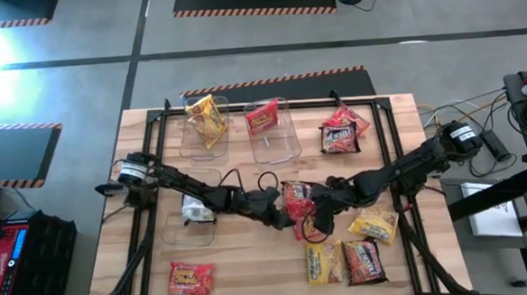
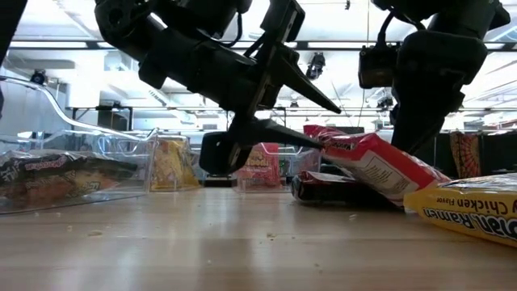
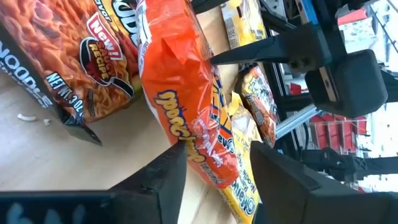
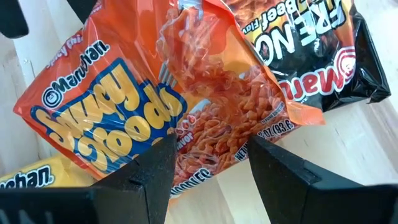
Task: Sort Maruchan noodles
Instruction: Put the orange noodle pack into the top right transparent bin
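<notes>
Overhead first: we see both arms meeting mid-table over an orange packet [image 1: 297, 200], left gripper [image 1: 290, 220] coming from the left side, right gripper [image 1: 321, 218] from the right. Two clear bins [image 1: 281, 142] at the far edge hold a yellow packet [image 1: 206, 119] and a red one [image 1: 263, 118]. A dark packet and a red one lie far right, a red packet [image 1: 190, 280] near left, three more packets [image 1: 351, 258] near right, and another bin [image 1: 191, 224] sits under the left arm.

Low view: we see the orange packet [image 2: 367, 166] tilted, one end raised, resting on a dark packet [image 2: 335, 187]; a gripper's spread fingers [image 2: 295, 137] touch its raised end. A yellow packet [image 2: 472, 212] lies in front at right.

Left wrist view: left gripper [image 3: 214, 168] is parted, orange packet [image 3: 186, 99] between the fingers; contact looks likely, but we can't confirm a clamp.

Right wrist view: right gripper [image 4: 208, 152] is parted too, straddling the orange packet [image 4: 161, 106], which overlaps a dark packet [image 4: 311, 56].
</notes>
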Controlling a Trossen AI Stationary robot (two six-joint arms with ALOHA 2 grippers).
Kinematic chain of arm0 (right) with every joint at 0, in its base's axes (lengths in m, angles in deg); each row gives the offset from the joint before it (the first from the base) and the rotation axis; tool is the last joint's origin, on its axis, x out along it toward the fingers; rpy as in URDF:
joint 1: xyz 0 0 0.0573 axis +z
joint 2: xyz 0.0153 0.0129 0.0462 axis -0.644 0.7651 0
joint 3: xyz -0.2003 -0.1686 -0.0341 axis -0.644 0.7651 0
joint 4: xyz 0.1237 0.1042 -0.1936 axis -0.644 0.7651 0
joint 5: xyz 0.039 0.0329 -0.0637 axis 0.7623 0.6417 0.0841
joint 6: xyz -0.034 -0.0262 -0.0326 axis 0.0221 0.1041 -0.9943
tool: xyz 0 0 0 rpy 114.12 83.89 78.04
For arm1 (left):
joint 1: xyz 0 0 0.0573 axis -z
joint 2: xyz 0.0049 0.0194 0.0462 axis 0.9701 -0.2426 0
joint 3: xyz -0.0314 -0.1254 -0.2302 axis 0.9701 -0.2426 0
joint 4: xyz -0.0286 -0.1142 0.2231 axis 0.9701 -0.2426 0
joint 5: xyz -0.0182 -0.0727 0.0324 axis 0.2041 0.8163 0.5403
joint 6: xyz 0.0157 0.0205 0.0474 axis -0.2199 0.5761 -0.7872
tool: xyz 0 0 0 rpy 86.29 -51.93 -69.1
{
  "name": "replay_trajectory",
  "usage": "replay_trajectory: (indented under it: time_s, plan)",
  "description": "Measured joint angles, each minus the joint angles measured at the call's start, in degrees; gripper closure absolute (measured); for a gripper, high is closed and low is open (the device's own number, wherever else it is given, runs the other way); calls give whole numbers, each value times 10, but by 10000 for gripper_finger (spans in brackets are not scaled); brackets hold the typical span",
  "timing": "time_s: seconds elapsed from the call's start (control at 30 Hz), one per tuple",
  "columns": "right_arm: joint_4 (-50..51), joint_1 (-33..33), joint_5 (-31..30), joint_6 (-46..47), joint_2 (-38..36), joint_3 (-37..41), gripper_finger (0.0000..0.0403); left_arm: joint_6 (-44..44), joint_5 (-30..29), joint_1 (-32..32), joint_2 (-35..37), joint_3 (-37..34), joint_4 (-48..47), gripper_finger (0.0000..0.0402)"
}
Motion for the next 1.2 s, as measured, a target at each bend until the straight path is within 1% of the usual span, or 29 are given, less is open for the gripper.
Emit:
replay_trajectory:
  time_s: [0.07, 0.23, 0.37, 0.5, 0.7, 0.87, 0.93, 1.07, 1.2]
  plan:
    - [0, 0, -10, -3, 0, 0, 211, 2, -2, 0, 0, 0, 0, 227]
    - [-1, 0, -24, -11, 1, 0, 211, 47, 9, 0, 0, 0, -18, 205]
    - [-6, 0, -27, -11, 17, -1, 211, 60, 10, 0, 0, 0, -19, 202]
    - [-26, 0, -29, -16, 49, -2, 211, 56, -15, 0, 0, 0, -23, 202]
    - [-43, 0, -29, -25, 87, -1, 211, 44, -23, 0, 1, 0, -44, 202]
    - [-44, -3, -25, -28, 100, -2, 211, 47, 40, -2, 1, 0, -56, 202]
    - [-43, -6, -23, -28, 104, -2, 211, 48, 57, -2, 2, 0, -57, 202]
    - [-43, -10, -21, -29, 108, -2, 211, 40, 58, -1, 2, 0, -57, 202]
    - [-46, -10, -21, -32, 106, -1, 211, 29, 39, -2, 2, 0, -71, 202]
